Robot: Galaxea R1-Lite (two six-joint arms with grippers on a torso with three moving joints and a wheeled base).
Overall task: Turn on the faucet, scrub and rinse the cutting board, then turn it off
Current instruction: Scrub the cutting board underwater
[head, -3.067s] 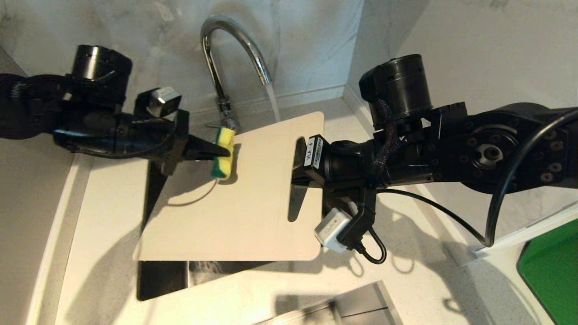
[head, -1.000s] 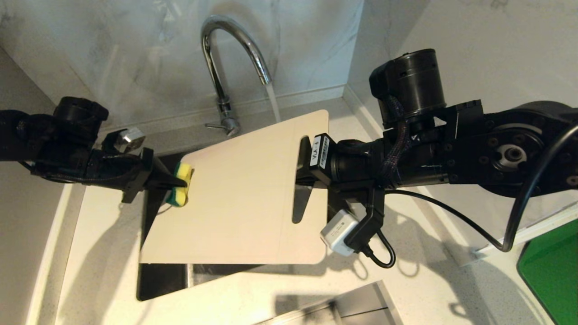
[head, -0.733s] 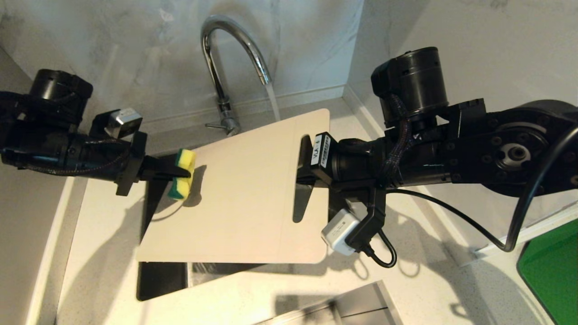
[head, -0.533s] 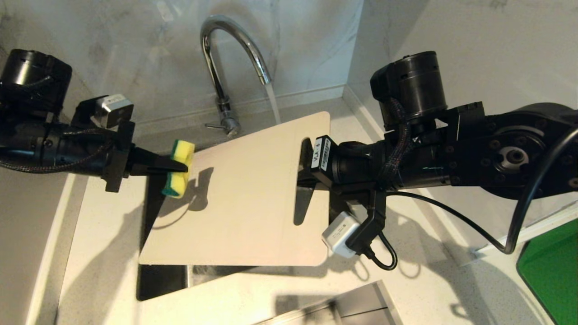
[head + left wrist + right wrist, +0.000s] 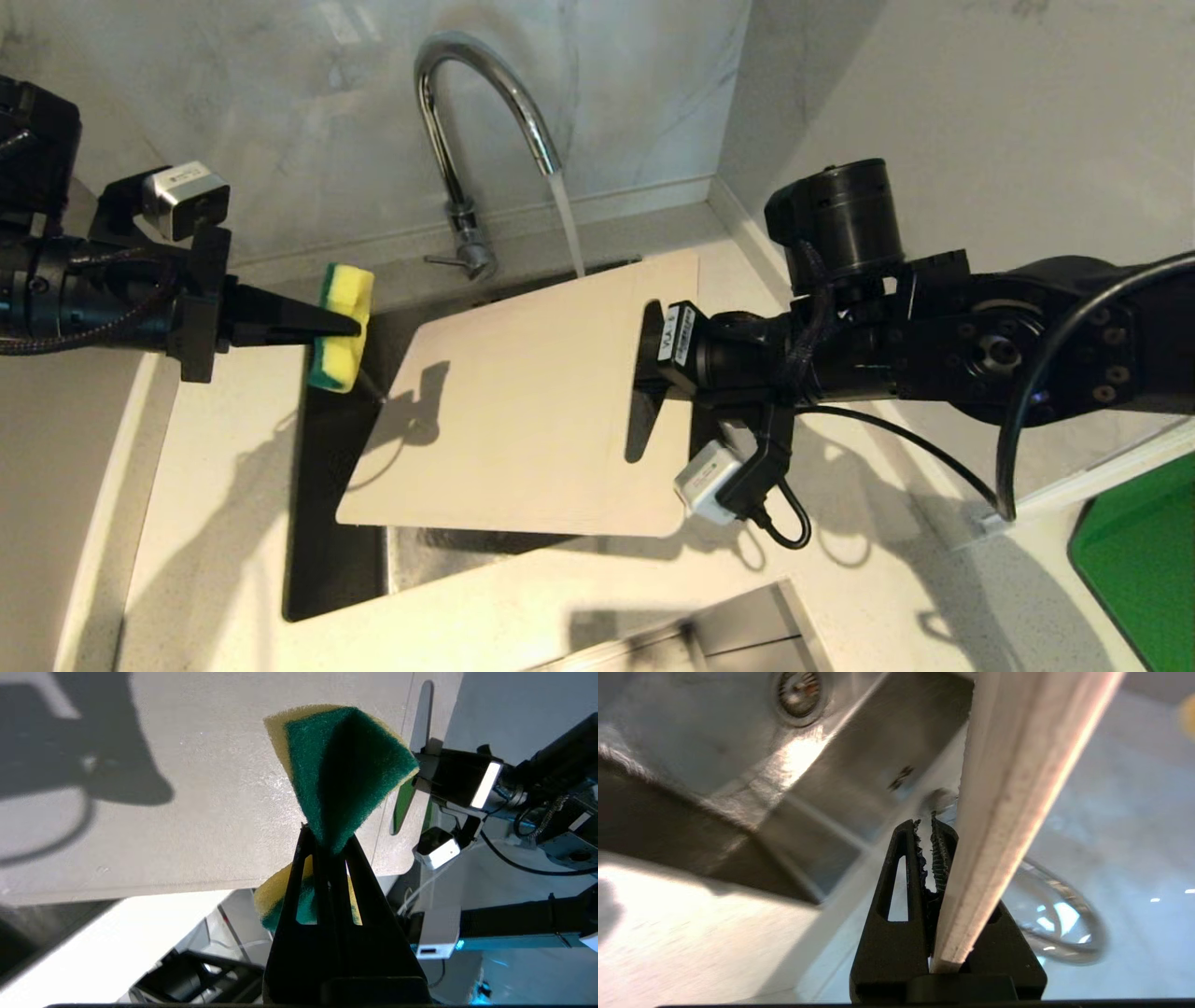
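We're in the rinse: our right gripper (image 5: 653, 359) is clamped on the cutting board (image 5: 523, 411) by its slot end, holding it over the sink (image 5: 322, 560) beneath the running faucet (image 5: 476, 121). Our left gripper (image 5: 350, 325), pinched tight on the sponge (image 5: 341, 327), hangs beside the board, seemingly clear of it. Next we'd sweep the board through the stream.

We are looking at a kitchen sink corner: a chrome gooseneck faucet (image 5: 467, 121) runs water over a steel sink (image 5: 336, 560) sunk into a pale speckled countertop (image 5: 215, 523). Marble-patterned wall panels (image 5: 280, 93) meet in the corner behind it, and the sink's drain (image 5: 798, 690) shows in the right wrist view. A yellow-and-green scrub sponge (image 5: 342, 327) and a pale cutting board (image 5: 523, 411) over the basin fit a place for washing up.
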